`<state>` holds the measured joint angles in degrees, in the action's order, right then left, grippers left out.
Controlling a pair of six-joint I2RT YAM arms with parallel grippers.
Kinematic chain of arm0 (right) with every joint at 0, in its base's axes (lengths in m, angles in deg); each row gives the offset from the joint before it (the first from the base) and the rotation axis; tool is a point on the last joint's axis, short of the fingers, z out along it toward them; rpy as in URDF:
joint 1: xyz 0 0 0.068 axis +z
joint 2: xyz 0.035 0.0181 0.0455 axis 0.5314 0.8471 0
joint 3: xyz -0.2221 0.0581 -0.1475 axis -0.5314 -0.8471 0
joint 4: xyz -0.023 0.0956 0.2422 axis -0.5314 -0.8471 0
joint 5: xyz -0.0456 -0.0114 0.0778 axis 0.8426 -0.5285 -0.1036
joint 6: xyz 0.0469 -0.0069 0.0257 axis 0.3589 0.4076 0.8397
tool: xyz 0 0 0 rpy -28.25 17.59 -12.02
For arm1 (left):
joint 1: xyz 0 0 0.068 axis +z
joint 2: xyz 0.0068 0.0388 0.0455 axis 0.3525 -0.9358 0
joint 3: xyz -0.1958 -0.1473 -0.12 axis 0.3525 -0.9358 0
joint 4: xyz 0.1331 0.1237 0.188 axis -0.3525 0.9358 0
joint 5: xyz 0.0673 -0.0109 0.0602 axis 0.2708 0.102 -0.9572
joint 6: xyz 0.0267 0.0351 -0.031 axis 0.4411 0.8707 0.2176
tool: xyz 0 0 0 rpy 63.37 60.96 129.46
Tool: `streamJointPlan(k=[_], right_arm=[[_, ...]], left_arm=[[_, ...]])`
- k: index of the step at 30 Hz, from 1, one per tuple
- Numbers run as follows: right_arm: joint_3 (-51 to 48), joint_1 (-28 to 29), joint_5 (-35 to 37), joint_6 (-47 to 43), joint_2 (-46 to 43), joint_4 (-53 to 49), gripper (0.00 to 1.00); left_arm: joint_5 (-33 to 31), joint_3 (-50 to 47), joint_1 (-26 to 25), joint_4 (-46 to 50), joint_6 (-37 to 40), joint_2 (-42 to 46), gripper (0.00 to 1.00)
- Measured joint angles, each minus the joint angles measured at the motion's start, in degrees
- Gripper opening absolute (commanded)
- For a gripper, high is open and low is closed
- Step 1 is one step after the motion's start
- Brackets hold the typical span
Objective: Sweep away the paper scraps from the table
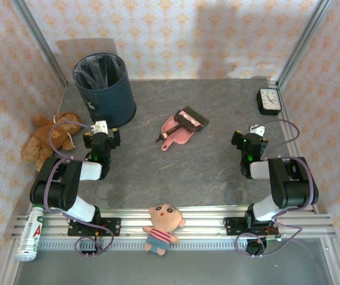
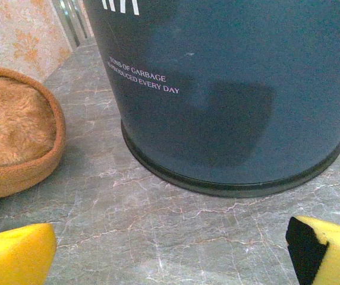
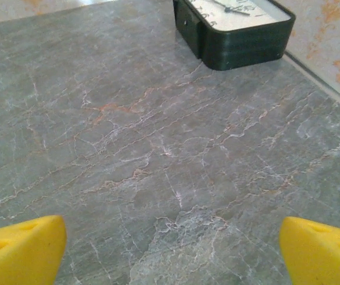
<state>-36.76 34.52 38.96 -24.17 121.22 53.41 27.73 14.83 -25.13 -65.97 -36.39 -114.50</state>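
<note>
Seemingly close to finished, if not there already. Finds bare mottled stone across the table (image 1: 217,172) in the overhead view, and likewise ahead of the right wrist camera, up to the black clock (image 3: 235,29) by the wall. Puts the pink dustpan (image 1: 176,138) near the middle of the table with the brush (image 1: 192,119) lying across its mouth, both lying free and well apart from either arm. Cannot tell whether any paper scraps rest in the pan under the brush or down in the dark blue bin (image 1: 104,89); too small and too hidden to judge. Has the left gripper (image 1: 101,126) low and just in front of the bin, jaws spread wide on nothing; has the right gripper (image 1: 253,129) over bare stone near the clock, jaws likewise wide apart and empty. Leaves, at most, tipping the pan into the bin, should it hold anything.
</note>
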Motion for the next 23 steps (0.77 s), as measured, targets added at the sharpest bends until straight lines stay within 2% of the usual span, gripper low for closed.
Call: streamJointPlan(k=[13, 23], right_arm=[[0.7, 0.0, -0.6, -0.2, 0.0, 0.0, 0.99], [0.7, 0.0, -0.6, -0.2, 0.0, 0.0, 0.99]], left_arm=[[0.1, 0.0, 0.0, -0.3, -0.3, 0.0, 1.00], [5.4, 0.0, 0.9, -0.3, 0.1, 0.0, 1.00]])
